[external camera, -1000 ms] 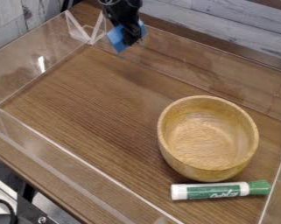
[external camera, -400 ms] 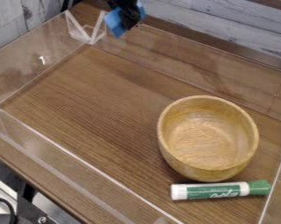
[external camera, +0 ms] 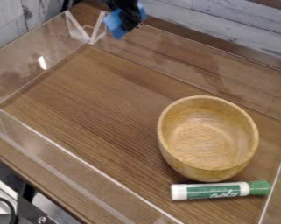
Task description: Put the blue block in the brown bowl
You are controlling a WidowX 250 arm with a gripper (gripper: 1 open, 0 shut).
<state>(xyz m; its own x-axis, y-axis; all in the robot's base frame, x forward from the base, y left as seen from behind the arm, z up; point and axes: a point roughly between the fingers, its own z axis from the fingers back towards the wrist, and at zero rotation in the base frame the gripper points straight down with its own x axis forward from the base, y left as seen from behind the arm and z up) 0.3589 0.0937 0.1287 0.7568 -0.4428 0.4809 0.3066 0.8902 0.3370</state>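
Note:
At the top of the camera view, left of centre, my gripper is shut on the blue block, holding it above the far end of the wooden table. Dark fingers cover the block's upper part, and the arm runs out of the top edge. The brown bowl stands empty at the lower right, well apart from the gripper.
A green-and-white marker lies on the table just in front of the bowl. Clear plastic walls fence the wooden tabletop on the left, far and near sides.
The gripper has lifted the blue block, carrying it upward in the picture toward the top edge. Bowl and marker have not moved.

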